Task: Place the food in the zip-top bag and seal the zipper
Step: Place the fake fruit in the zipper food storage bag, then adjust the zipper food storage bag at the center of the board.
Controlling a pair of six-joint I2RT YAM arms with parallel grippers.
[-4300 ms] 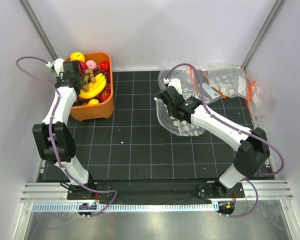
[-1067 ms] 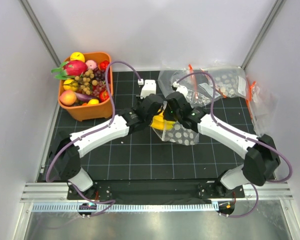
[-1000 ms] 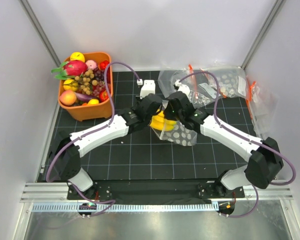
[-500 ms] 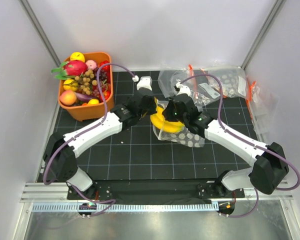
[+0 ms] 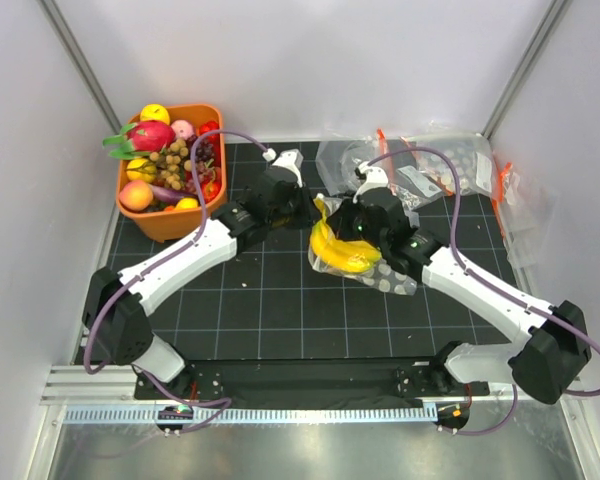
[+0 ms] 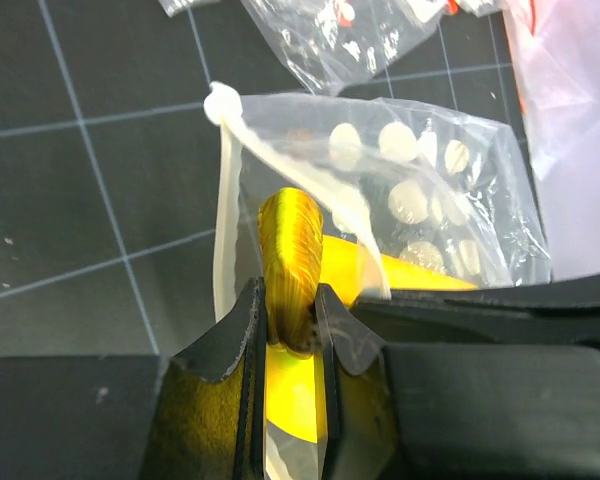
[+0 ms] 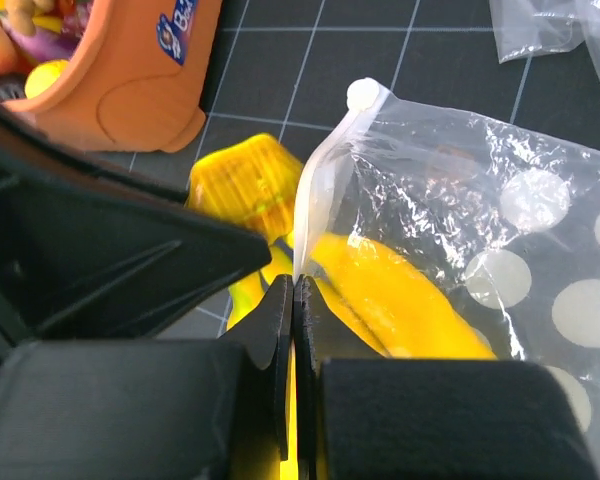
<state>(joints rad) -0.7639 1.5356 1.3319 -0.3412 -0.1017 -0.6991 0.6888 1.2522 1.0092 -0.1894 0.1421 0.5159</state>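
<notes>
Matting with a black grid covers the table. The orange basket stands at the far left corner, holding the brown ball cluster and the peach among other toy fruit. The zip-top bag lies at mid-table, mouth facing the left arm. The banana bunch sits partly inside it, stem end protruding from the mouth. The right gripper is clenched on the zipper at the mouth edge. The left gripper is clamped on the banana stem.
</notes>
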